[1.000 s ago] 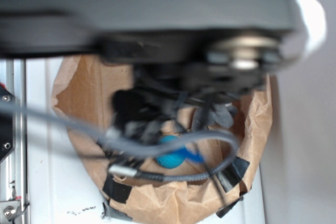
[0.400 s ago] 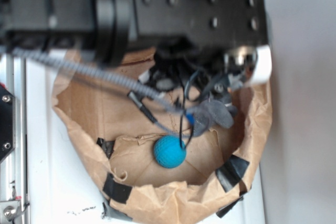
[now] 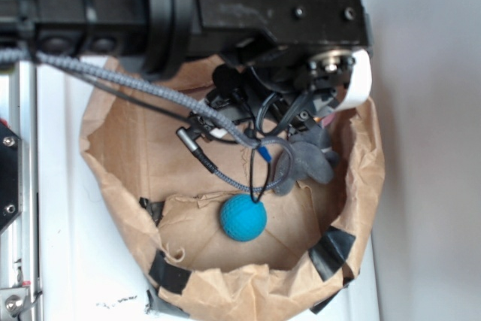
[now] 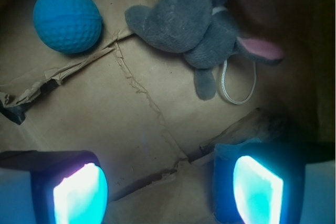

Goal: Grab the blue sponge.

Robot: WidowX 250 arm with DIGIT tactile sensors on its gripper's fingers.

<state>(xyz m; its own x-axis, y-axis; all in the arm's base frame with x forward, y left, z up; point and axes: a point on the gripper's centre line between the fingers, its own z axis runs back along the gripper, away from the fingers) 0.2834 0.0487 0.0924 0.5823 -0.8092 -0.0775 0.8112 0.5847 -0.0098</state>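
Blue sponge: not surely identified in either view. A small blue scrap shows among the cables under the arm; too small to tell what it is. Gripper spread wide, bare brown paper between its cyan-glowing pads, tips cut off by the frame. Dimpled teal ball and grey plush toy lie apart from it in the paper bag.

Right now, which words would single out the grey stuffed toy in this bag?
Look into the crumpled brown paper bag: on its creased floor lie two things in the wrist view. The stuffed toy is the soft, grey, limbed one with a pink ear, unlike the round, dimpled teal ball near it.
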